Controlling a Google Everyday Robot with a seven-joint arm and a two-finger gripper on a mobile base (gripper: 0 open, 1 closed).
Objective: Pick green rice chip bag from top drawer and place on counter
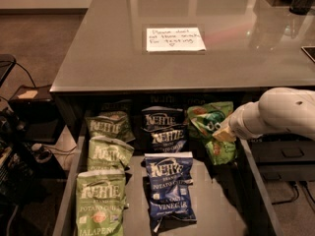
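One green rice chip bag [206, 119], half hidden behind jaws

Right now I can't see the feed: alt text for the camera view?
The gripper is at the green rice chip bag, right rear of the open top drawer, beside olive-green Kettle bags and blue Kettle bags; a note lies on the counter.

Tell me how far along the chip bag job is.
Done: the top drawer is open, and the end effector is at the green rice chip bag at its back right. In hand: the grasp; I can't tell if it's secured. Left: lifting the bag out and setting it on the counter.
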